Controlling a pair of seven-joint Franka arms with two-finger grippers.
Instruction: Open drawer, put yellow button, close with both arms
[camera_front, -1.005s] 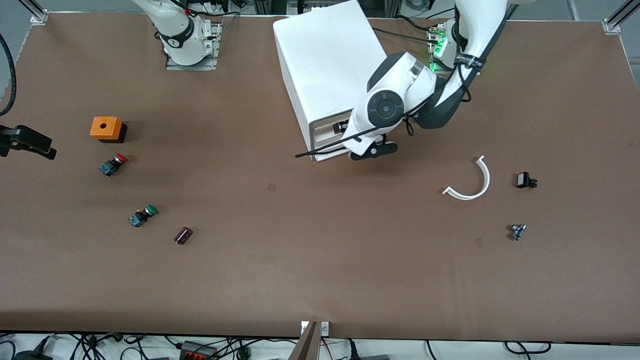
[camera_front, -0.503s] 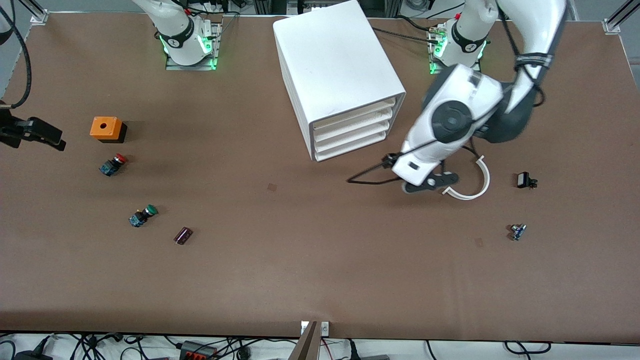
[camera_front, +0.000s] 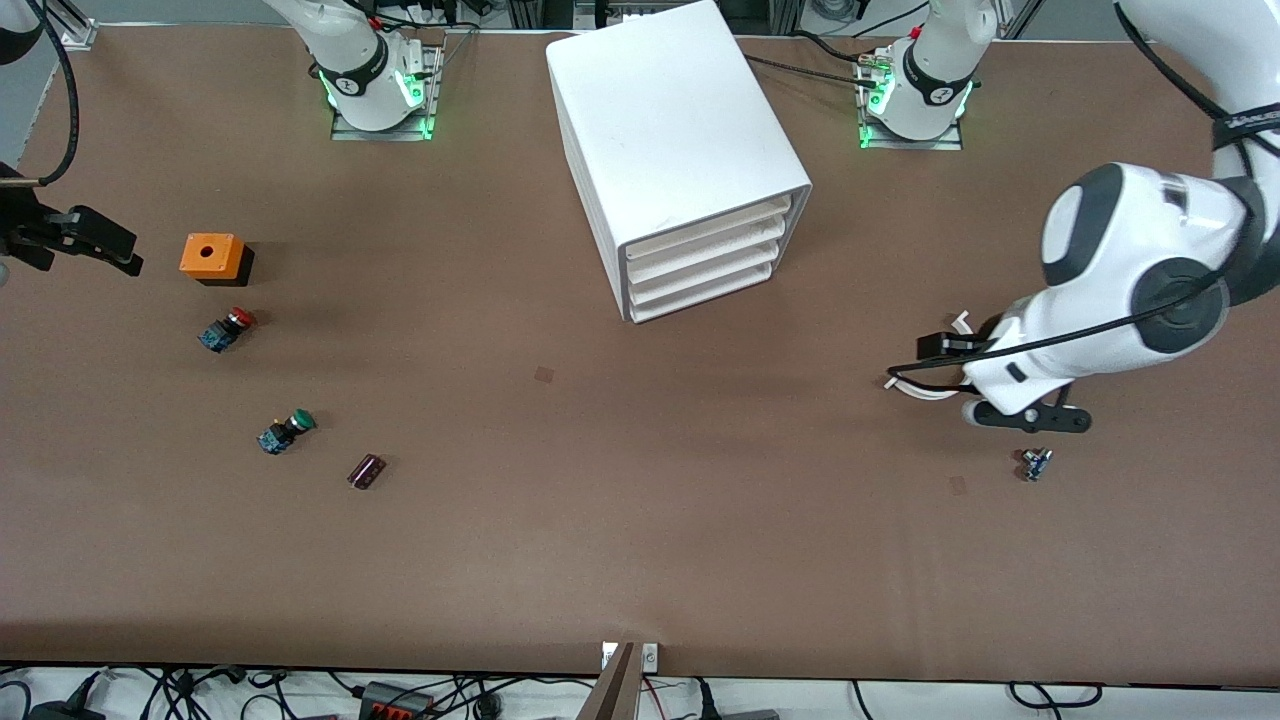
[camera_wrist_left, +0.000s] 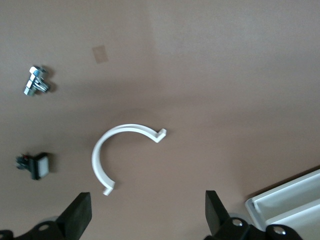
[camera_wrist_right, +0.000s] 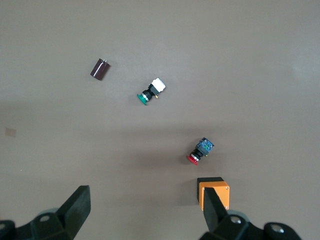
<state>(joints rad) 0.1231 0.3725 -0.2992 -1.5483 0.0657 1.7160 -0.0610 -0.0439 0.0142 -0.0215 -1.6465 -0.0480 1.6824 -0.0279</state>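
**Both grippers spread wide, top drawer shut**

The left gripper (camera_wrist_left: 147, 200) is held up in the air with its two black fingers (camera_wrist_left: 80, 217) spread wide apart. Nothing is pinched. It is over a thin white plastic strip (camera_wrist_left: 117, 150) bent like a half ring, near the left arm's end of the table (camera_front: 640, 560). A small black switch (camera_wrist_left: 36, 165) and a shiny metal part (camera_wrist_left: 36, 82) lie close by.

The right gripper (camera_wrist_right: 147, 205) is also spread wide with nothing held. It is up over the edge at the right arm's end, near a boxy orange block (camera_front: 212, 255). A red-capped button (camera_front: 227, 328), a green-capped button (camera_front: 285, 430) and a dark little cylinder (camera_front: 366, 470) lie nearer the front camera.

The drawer (camera_front: 710, 222) is pushed in flush, topmost in the smooth white cabinet (camera_front: 670, 120) by the base-side edge. Its long side runs across the cabinet front, which is turned toward the front camera.
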